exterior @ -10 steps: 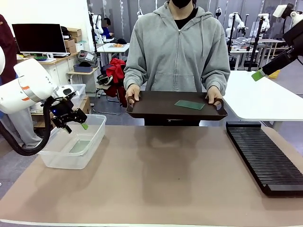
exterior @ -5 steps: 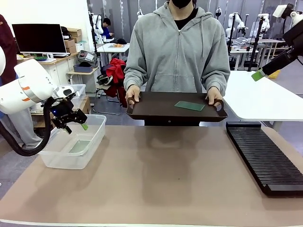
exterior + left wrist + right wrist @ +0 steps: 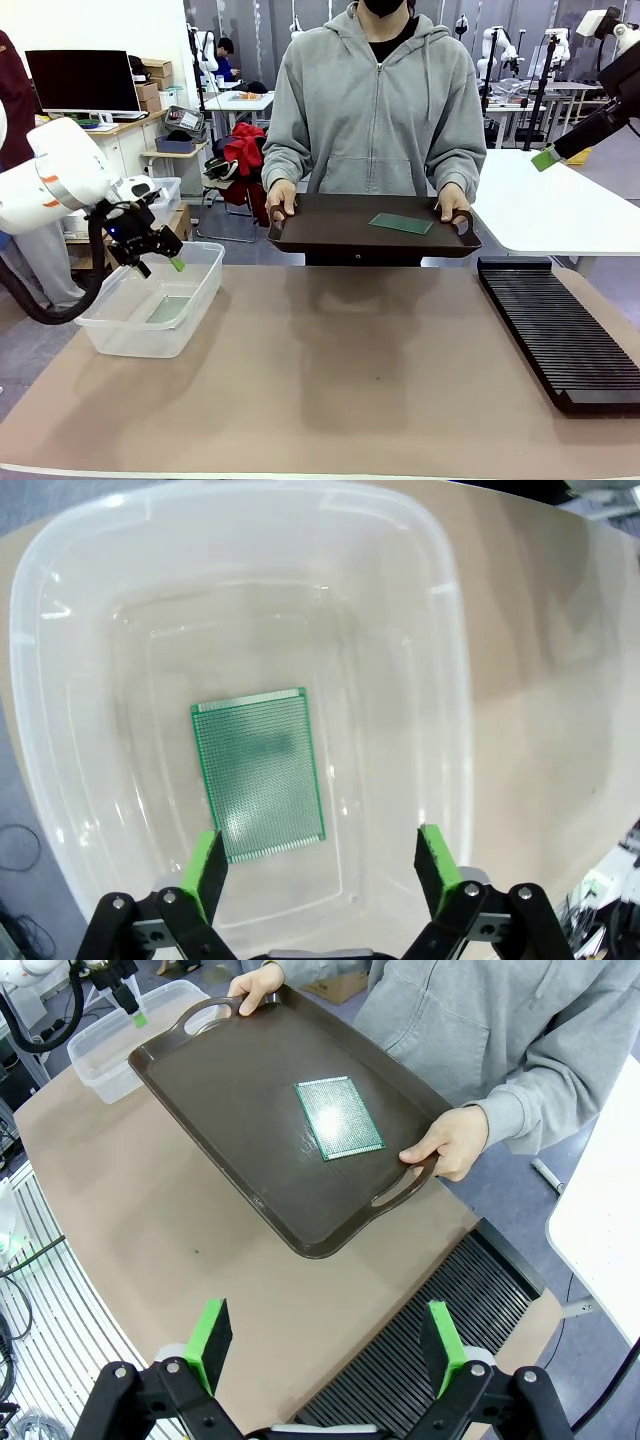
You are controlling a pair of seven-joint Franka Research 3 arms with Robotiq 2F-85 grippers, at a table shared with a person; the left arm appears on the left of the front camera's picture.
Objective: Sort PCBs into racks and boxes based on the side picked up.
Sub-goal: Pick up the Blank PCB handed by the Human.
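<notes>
Parts of some things are hard to see. Left of the tray (image 3: 330,228), the tub (image 3: 205,288) has cloudy walls. From the front, the board in the tub (image 3: 258,772) looks like a pale smudge. The left wrist view shows it well, lying flat on the tub floor. Right of the tray, the rack (image 3: 560,335) runs off the side of the picture, so its end is cut off. Up and to the right of the tray, the right gripper (image 3: 547,158) shows one green pad from the front. The rest of it is dark and hard to make out.

Now the count. Two green boards, one tub, one tray, one rack, two grippers.

The left gripper (image 3: 160,267) hangs over the tub, left of the tray. Its fingers are spread wide and hold nothing. The board on the tray (image 3: 401,222) lies flat, a bit right of the tray's middle. A person holds the tray with two hands (image 3: 281,197), one at each handle, and it seems to float just past the table edge. The right gripper's own view looks down on the tray. Its fingers are wide apart too, with nothing between them.
</notes>
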